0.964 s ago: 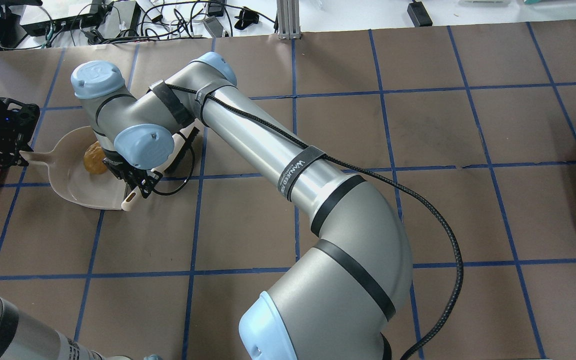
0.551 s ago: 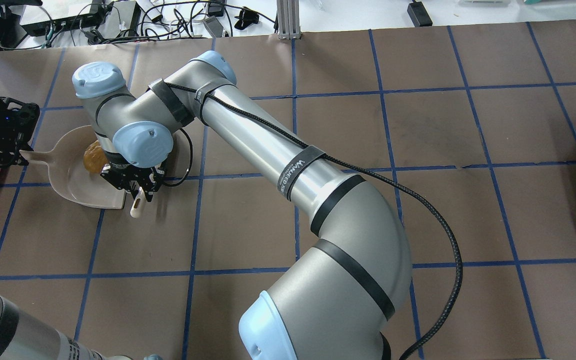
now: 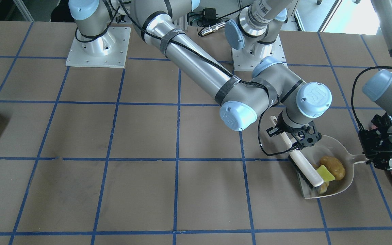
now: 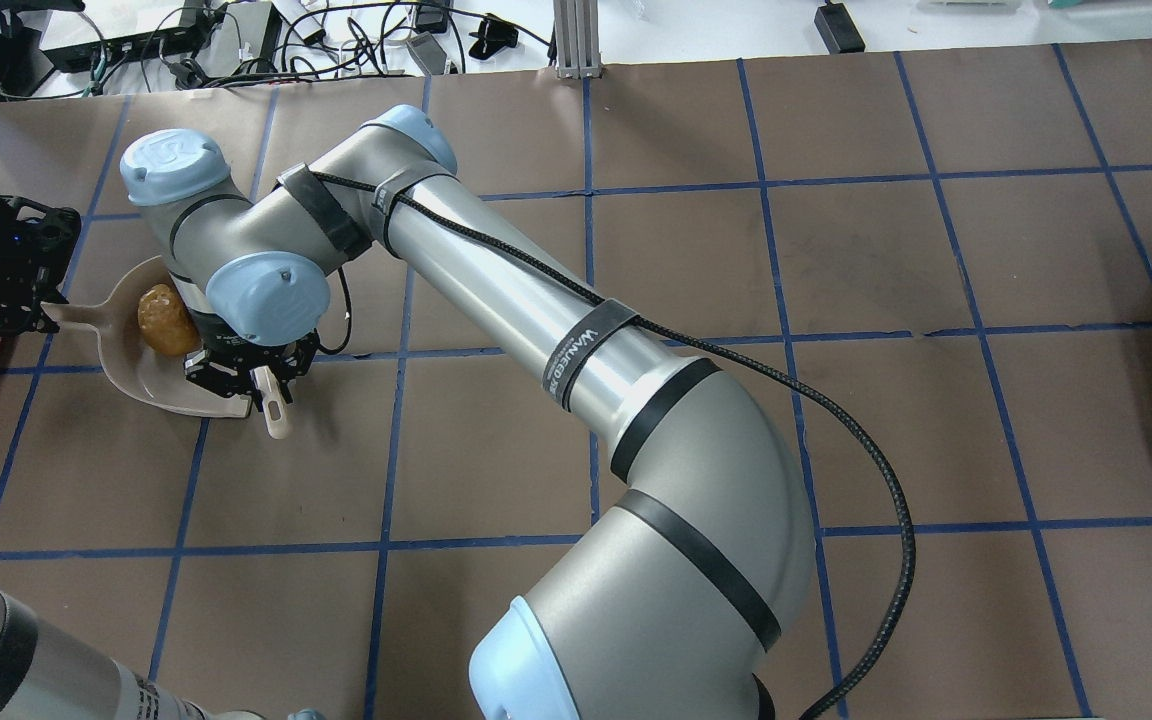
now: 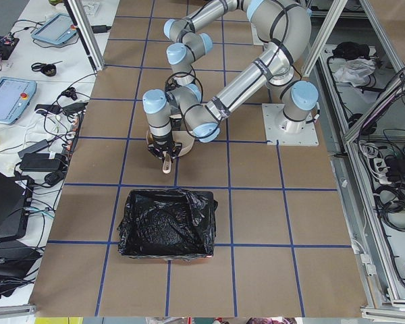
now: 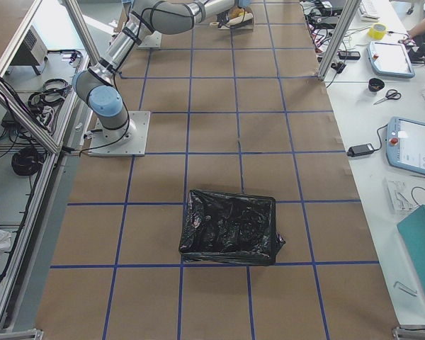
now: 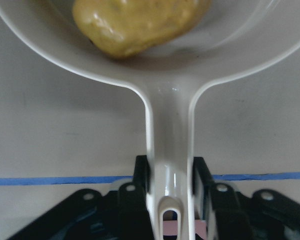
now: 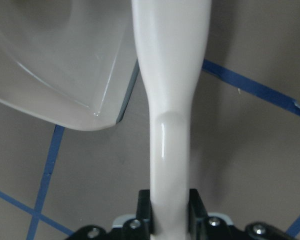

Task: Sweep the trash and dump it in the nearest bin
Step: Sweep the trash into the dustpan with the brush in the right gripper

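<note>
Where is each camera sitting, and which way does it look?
Front-facing: across the table, facing the robot; right arm reaches the dustpan, left gripper holds it.
Overhead: behind the robot, looking forward and down; right arm dominates.
Exterior left: table's left end; bin nearest, both arms beyond.
Exterior right: opposite end; black bag nearest, arms far.
Left wrist: on left gripper, looking along the dustpan.
Right wrist: on right gripper, looking along the brush.
Shared: both wrist views show the dustpan.

Bin [image 5: 165, 223] close to the dustpan [image 5: 181, 148]
Black-lined bin on the worktop [image 5: 256, 202], near the right end effector's [image 5: 163, 153] camera side.
</note>
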Motion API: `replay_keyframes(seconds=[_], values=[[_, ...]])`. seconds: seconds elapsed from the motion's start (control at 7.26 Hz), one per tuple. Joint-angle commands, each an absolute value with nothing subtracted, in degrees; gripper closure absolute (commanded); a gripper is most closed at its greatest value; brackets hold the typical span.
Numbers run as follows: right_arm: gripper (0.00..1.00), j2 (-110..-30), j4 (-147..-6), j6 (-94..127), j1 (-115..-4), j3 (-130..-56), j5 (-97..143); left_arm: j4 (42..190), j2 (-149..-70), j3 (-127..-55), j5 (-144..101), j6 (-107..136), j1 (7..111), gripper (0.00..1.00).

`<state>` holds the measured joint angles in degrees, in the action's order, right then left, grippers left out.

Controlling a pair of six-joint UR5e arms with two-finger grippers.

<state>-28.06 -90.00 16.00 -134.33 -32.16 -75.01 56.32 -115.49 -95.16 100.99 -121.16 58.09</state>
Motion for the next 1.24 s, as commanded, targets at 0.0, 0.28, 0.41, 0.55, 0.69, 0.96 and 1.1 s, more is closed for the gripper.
replay_keyframes(seconds=[0.0,0.28,0.41,0.55,0.69,0.96,1.1], values=[[1.0,-27.69,-91.31,8.99,-135.79,-32.17,-75.41,56.25,-115.49,-95.27,100.99,-121.11,58.1,1.0],[1.0,-28.56,-90.53,3.8,-135.7,-33.56,-76.19,56.25,-115.49,-95.27,100.9,-121.2,58.1,1.0],[1.0,-31.09,-87.92,3.69,-135.62,-35.14,-77.85,56.34,-115.49,-95.27,100.9,-121.2,58.1,1.0],[1.0,-33.98,-85.28,4.65,-134.92,-36.9,-77.26,56.34,-115.49,-95.27,100.9,-121.2,58.1,1.0],[1.0,-35.23,-84.99,7.44,-134.3,-38.22,-77.26,56.25,-115.49,-95.27,100.9,-121.2,58.1,1.0],[1.0,-37.78,-80.63,8.44,-131.76,-40.08,-77.34,56.25,-115.49,-95.36,100.9,-121.29,58.1,1.0],[1.0,-38.92,-78.33,11.13,-130.27,-40.6,-77.43,56.25,-115.49,-95.36,100.9,-121.29,58.1,1.0]])
